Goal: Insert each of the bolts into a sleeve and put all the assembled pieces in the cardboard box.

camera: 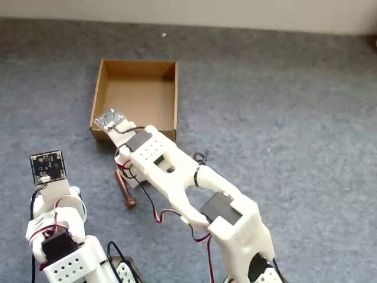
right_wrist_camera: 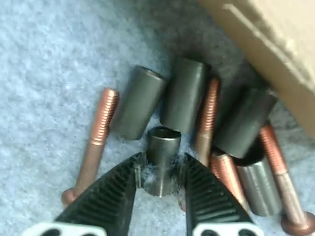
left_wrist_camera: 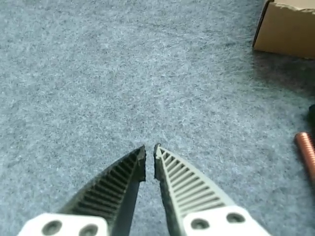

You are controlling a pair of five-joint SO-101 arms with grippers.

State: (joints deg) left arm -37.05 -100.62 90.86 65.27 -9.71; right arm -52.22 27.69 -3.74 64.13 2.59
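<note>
Narrowly parted, the right jaws straddle a sleeve point(right_wrist_camera: 161, 158); the left jaws are nearly closed, empty.

Grey carpet point(camera: 283, 88) lies all around — a pale strip point(camera: 235, 12) borders its far edge.

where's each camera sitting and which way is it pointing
High view: fixed above the table, looking down at the cardboard box, a loose bolt, the left arm and the right arm.
Left wrist view: on the left arm, looking along the left claw across grey carpet.
Right wrist view: on the right arm, looking down past the right claw, part open around a sleeve, at a pile of bolts and sleeves.
Shared: all three show the cardboard box; the high and left wrist views likely share the loose bolt.
</note>
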